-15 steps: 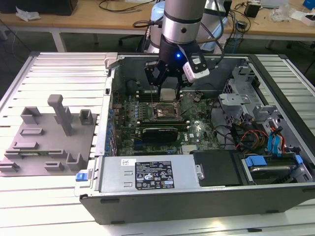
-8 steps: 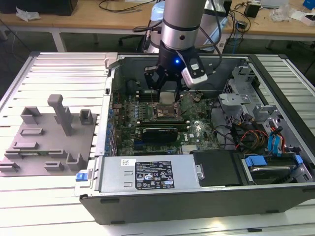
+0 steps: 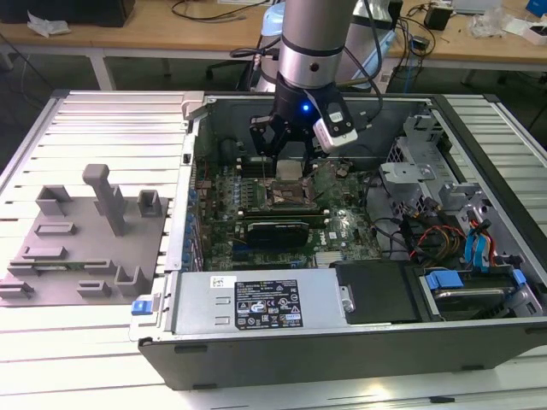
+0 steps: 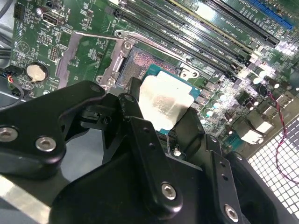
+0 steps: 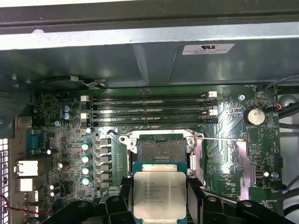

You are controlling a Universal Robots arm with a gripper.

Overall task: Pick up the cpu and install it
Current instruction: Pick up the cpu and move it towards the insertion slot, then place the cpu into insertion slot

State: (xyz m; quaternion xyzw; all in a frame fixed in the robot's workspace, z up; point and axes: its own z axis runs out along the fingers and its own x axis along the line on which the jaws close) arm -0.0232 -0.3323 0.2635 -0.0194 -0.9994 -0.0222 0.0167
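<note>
Exterior view: high, set back, looking down over the whole open computer case [image 3: 256, 359]. Both wrist views: close above the motherboard [image 5: 229, 158], angled down from different sides, sharing socket [image 5: 161, 147] and cpu [image 5: 159, 195].

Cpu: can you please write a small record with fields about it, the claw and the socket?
cpu: gripped at two opposite edges, metal top visible
claw: shut on cpu, inside the open case
socket: uncovered, empty
progress: cpu picked up, close to socket, not yet seated
</note>
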